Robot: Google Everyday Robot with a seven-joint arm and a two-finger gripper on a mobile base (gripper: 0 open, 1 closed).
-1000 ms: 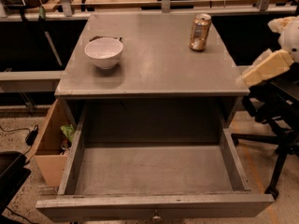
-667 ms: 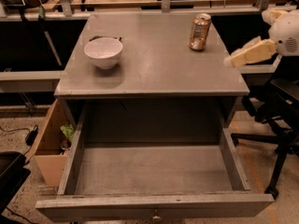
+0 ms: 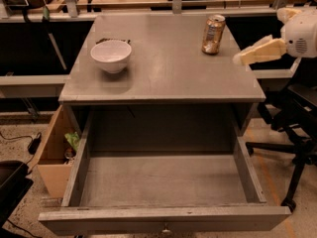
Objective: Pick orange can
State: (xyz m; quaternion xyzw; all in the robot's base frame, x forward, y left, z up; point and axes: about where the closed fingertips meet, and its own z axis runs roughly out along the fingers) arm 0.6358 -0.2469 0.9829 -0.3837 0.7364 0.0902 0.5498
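Tabletop (image 3: 168,73) right edge: pincer (image 3: 239,59) nearer orange can (image 3: 213,34).

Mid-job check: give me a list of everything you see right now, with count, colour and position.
orange can: one, orange-gold, upright near the table's far right corner
white bowl: one, white, on the left part of the tabletop
table: one, grey, centre of view
drawer: one, grey, pulled open below the tabletop
cardboard box: one, tan, on the floor left of the drawer, something green inside
office chair: one, black, on the right
arm: one, white, at the right edge
hand: one, beige, above the table's right edge, right of the orange can and apart from it
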